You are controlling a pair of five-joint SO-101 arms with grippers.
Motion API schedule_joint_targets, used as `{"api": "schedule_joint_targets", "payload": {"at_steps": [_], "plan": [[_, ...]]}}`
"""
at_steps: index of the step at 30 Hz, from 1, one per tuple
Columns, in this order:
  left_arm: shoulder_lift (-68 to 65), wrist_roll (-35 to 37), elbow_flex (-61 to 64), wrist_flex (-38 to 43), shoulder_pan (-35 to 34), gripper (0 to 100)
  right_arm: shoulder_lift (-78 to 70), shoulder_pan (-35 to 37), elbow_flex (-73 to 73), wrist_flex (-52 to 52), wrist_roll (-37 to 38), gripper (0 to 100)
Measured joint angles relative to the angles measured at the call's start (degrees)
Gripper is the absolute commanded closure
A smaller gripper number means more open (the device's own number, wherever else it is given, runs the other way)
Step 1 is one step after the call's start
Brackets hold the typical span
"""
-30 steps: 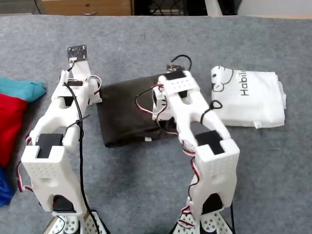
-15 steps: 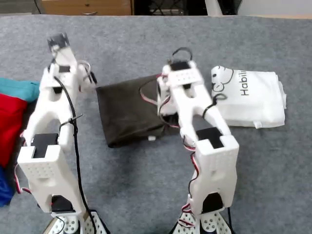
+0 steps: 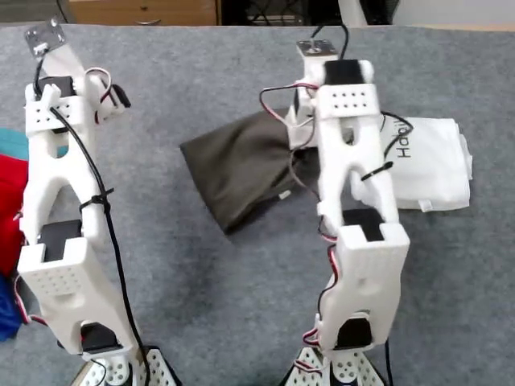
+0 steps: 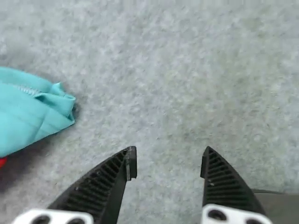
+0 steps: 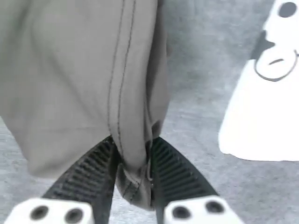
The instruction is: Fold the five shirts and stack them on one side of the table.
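Shirts lie over the grey bench [image 3: 161, 273] in the high view. A dark shirt [image 3: 237, 169] sits rumpled and skewed near the middle. A folded white shirt [image 3: 434, 165] with a black drawing lies flat toward the right side. At the left edge are a teal shirt [image 3: 8, 141] farthest back, a red shirt [image 3: 8, 201] nearer, and a bit of blue cloth [image 3: 6, 310] nearest. The left arm [image 3: 56, 185] is stretched long and almost straight from its base at the near edge toward the far left corner, well apart from the dark shirt. The right arm [image 3: 354, 161] extends away from its base too, with its wrist over the dark shirt's right edge and covering part of the white shirt's left side. In the left wrist view the left pincer [image 4: 168, 163] is spread wide, its ribbed black fingers [image 4: 112, 179] above bare grey covering. The teal shirt's corner lies off to one side, not touching the pincer, with a sliver of red beside it. In the right wrist view the right pincer [image 5: 133, 168] is pinching a seamed fold of the dark shirt. The cloth is bunched between the fingers and spreads out beyond them. A strip of grey bench separates that shirt from the white one.
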State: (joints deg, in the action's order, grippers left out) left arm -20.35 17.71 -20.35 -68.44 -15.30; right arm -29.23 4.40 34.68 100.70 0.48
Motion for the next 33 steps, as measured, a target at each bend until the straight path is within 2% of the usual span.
{"api": "schedule_joint_targets", "payload": {"at_steps": [5, 10, 13, 20, 30, 33], "plan": [[-1.05, 0.00, 0.00, -0.62, -0.09, 75, 3.34, -3.96, 0.44, 0.00, 4.48, 98.5], [-2.02, 0.00, 0.00, -0.62, -0.09, 76, 8.79, -9.93, 0.70, -0.09, 13.54, 98.5], [-2.81, 0.00, 0.00, -0.62, -0.09, 76, 10.64, -14.42, 3.43, -2.20, 20.04, 98.5], [-3.34, 0.00, -0.26, -2.55, -0.09, 76, 9.93, -27.69, 9.23, -8.35, 30.07, 98.4], [-3.34, 0.00, -0.35, -2.81, -0.09, 76, 1.32, -38.07, 9.67, -9.05, 36.92, 97.6], [-3.34, 0.00, -0.35, -2.99, -0.09, 75, 0.09, -39.82, 9.67, -8.70, 38.77, 89.5]]}}
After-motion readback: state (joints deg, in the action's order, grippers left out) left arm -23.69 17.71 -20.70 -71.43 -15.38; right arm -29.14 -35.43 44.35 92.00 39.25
